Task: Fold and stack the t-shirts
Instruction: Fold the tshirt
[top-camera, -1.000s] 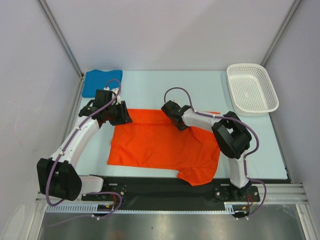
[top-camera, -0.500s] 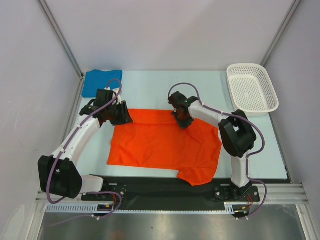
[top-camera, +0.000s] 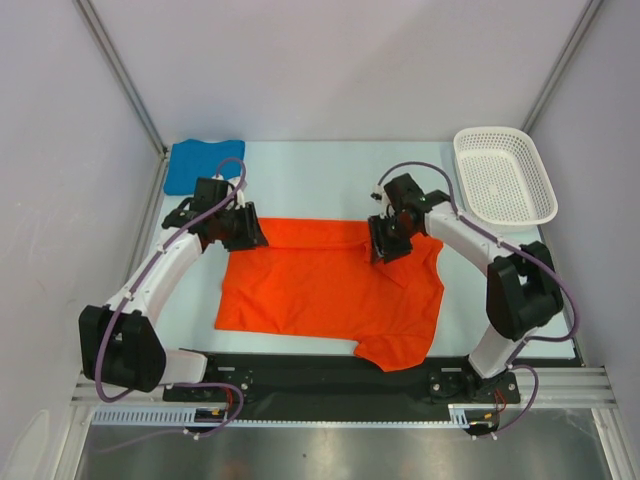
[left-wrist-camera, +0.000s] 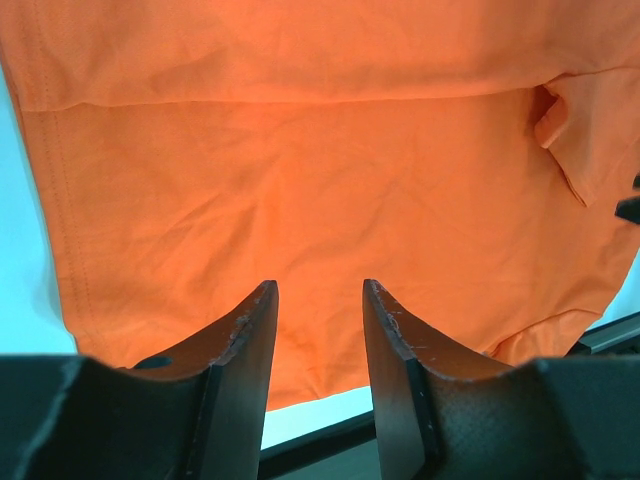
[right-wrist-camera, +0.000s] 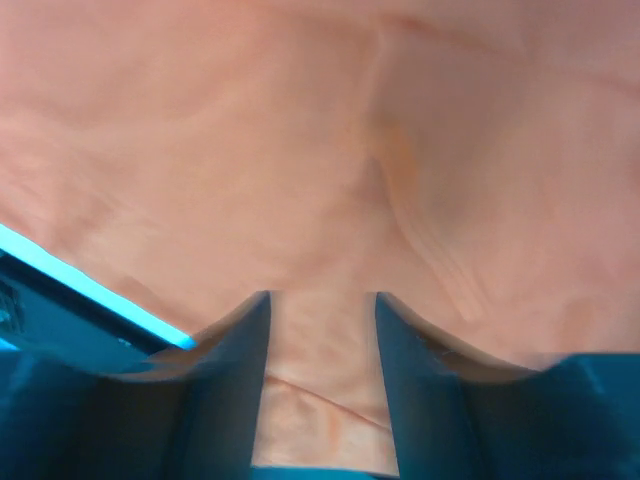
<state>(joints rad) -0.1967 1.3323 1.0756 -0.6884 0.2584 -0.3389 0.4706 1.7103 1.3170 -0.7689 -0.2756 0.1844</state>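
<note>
The orange-red t-shirt (top-camera: 320, 290) lay spread flat across the middle of the desk (top-camera: 300, 180), one sleeve lapping onto the black base rail (top-camera: 290, 372) at the near edge. The left gripper (top-camera: 243, 232) sat at the shirt's far left corner, its jaws spread, with cloth lying beyond their tips. The right gripper (top-camera: 388, 245) hovered over the shirt's far edge. Its jaws stood apart with orange cloth in view below the gap. The desk was pale blue, enclosed by plain grey walls. The blue t-shirt (top-camera: 203, 162) lay folded in the far left corner, and a white basket (top-camera: 500, 222) stood in the far right corner.
</note>
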